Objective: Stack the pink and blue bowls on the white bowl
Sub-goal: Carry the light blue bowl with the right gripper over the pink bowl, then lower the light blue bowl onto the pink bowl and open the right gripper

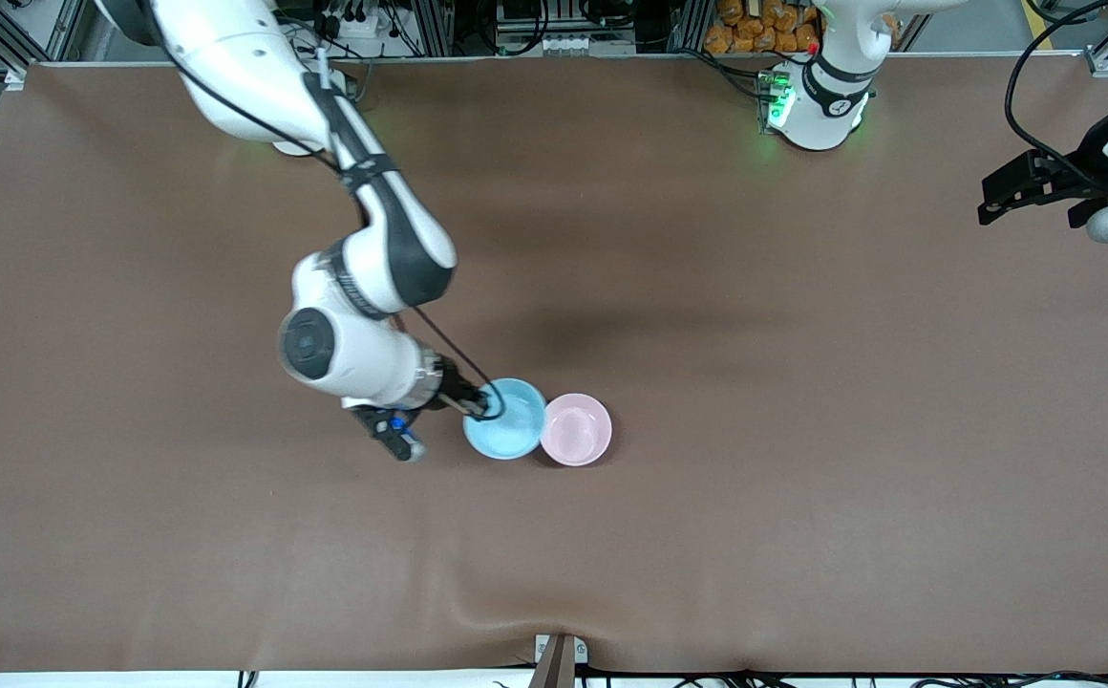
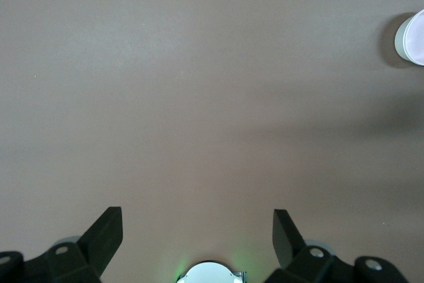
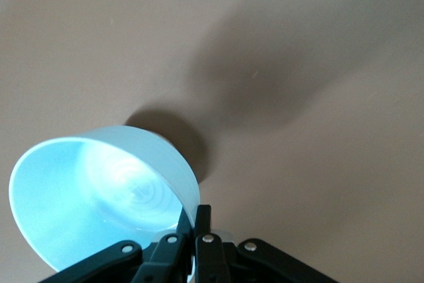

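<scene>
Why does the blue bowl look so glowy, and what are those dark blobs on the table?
In the right wrist view the blue bowl, pinched at its rim by the right gripper, catches bright light inside, and its shadow darkens the table beside it. In the front view a soft arm shadow lies farther from the camera than the pink bowl.

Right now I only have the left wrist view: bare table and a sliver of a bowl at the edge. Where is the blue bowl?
Observer: The right hand is shut on the blue bowl at its rim.
Operator: And the pink one?
Observer: The pink bowl sits in the white bowl right beside the blue bowl, toward the left arm's end.
Operator: Where is my hand?
Observer: The left hand waits open over the left arm's end of the table, well apart from the bowls.
</scene>
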Controlling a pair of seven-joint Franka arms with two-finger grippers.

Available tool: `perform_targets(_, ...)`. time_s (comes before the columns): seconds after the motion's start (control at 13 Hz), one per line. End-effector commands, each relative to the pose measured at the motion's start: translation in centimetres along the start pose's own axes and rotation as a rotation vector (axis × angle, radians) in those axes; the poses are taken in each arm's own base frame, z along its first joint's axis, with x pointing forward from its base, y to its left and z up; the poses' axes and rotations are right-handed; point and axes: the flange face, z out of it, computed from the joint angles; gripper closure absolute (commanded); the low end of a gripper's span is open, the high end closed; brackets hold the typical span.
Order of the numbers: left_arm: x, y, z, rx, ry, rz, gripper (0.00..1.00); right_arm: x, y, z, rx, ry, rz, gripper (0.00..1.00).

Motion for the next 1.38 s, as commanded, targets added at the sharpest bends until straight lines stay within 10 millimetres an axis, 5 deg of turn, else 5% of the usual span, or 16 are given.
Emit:
perform_targets(0.0,-0.6,-0.2,-0.4,0.003,0.014,0.017,0.0,-2.1,-2.0,4.1,0.073,0.014,0.114,1.0)
perform_targets(0.54,-0.6,-0.1,-0.4,0.002,0.014,0.017,0.0,-4.8,-2.7,8.4,0.069,0.015,0.14,1.0)
perform_targets(0.85,-0.5,-0.1,-0.3,0.002,0.012,0.017,0.0,-5.2,-2.7,8.7,0.057,0.017,0.127,1.0)
perform_targets(0.92,-0.5,-0.1,-0.3,0.002,0.013,0.017,0.0,-4.8,-2.6,8.5,0.055,0.016,0.128,0.91)
perform_targets(1.0,-0.5,-0.1,-0.3,0.002,0.013,0.017,0.0,-3.9,-2.6,7.7,0.057,0.013,0.128,0.25)
perform_targets(1.08,-0.5,-0.1,-0.3,0.002,0.013,0.017,0.0,-4.7,-2.7,7.5,0.05,0.013,0.127,0.0)
perform_targets(1.31,-0.5,-0.1,-0.3,0.002,0.011,0.017,0.0,-2.8,-2.9,3.3,0.056,0.016,0.116,0.0)
